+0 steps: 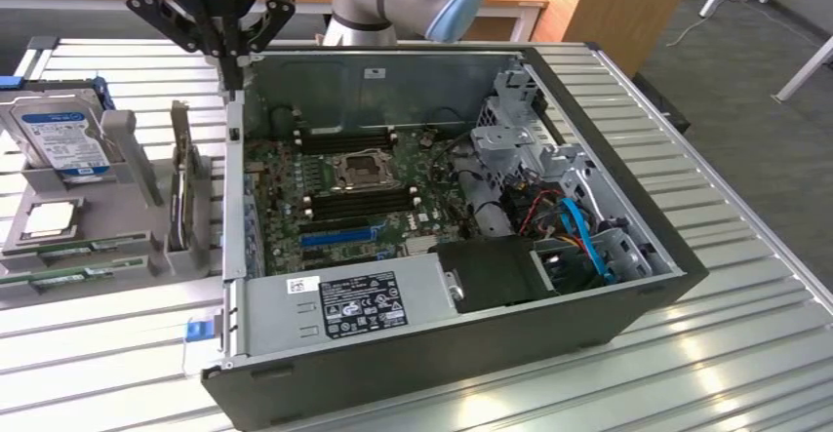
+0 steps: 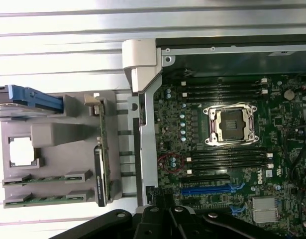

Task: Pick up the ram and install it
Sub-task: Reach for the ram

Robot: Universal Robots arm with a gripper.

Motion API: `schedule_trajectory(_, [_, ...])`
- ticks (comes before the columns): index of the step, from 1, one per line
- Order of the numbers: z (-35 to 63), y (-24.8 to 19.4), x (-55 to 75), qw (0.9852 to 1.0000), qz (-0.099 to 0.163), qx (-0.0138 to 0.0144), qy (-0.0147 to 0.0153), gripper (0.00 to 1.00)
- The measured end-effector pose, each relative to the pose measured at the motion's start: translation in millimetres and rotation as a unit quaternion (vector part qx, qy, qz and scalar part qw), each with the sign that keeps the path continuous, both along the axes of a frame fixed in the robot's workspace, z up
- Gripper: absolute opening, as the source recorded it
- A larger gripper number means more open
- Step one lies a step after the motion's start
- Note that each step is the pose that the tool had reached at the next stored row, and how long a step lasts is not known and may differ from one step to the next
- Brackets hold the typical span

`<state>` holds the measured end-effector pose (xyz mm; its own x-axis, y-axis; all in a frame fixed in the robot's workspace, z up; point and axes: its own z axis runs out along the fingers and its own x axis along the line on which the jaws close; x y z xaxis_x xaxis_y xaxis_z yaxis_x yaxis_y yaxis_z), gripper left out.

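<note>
Two ram sticks, thin and green, lie side by side in the slots of a grey holder (image 1: 131,174) at the exterior view's left: one ram stick (image 1: 72,248) (image 2: 46,179) and a second (image 1: 59,279) (image 2: 43,198) beside it. My gripper (image 1: 233,79) (image 2: 161,211) hangs shut and holds nothing. It is above the back left corner of the open computer case (image 1: 521,339), well apart from the sticks. On the motherboard (image 1: 430,149) (image 2: 279,122), long black memory slots (image 1: 358,201) (image 2: 227,159) flank the CPU socket (image 1: 358,167) (image 2: 231,124).
The holder also carries a hard drive (image 1: 59,135), a CPU chip (image 1: 50,219) (image 2: 21,152) and an upright expansion card (image 1: 182,183) (image 2: 103,144). The case wall (image 1: 234,188) stands between holder and motherboard. A power supply (image 1: 351,305) and cables (image 1: 573,227) fill the case's near side.
</note>
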<state>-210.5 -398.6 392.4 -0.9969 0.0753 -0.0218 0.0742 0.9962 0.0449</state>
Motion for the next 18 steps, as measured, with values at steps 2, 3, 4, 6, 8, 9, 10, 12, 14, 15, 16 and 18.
schedule_trajectory(2, [0.0, 0.0, -1.8, 1.0000, 0.000, 0.0000, 0.0000, 0.10])
schedule_trajectory(3, [0.0, 0.0, -2.7, 1.0000, 0.000, 0.0000, 0.0000, 0.10])
schedule_trajectory(4, [0.0, 0.0, -3.6, 1.0000, 0.000, 0.0000, 0.0000, 0.10])
schedule_trajectory(6, [0.0, 0.0, -5.4, 1.0000, 0.000, 0.0000, 0.0000, 0.10])
schedule_trajectory(8, [-0.1, 0.0, -7.1, 1.0000, 0.000, 0.0000, 0.0000, 0.10])
schedule_trajectory(9, [-0.1, 0.0, -7.9, 1.0000, 0.000, 0.0000, 0.0000, 0.10])
schedule_trajectory(10, [-0.1, 0.0, -8.7, 1.0000, 0.000, 0.0000, 0.0000, 0.10])
schedule_trajectory(12, [-0.1, 0.0, -10.5, 1.0000, 0.000, 0.0000, 0.0000, 0.10])
schedule_trajectory(14, [-0.1, 0.0, -12.3, 1.0000, 0.000, 0.0000, 0.0000, 0.10])
schedule_trajectory(15, [-0.1, 0.0, -13.2, 1.0000, 0.000, 0.0000, 0.0000, 0.10])
schedule_trajectory(16, [-0.1, 0.0, -14.0, 1.0000, 0.000, 0.0000, 0.0000, 0.10])
schedule_trajectory(18, [-0.2, 0.0, -15.8, 1.0000, 0.000, 0.0000, 0.0000, 0.10])
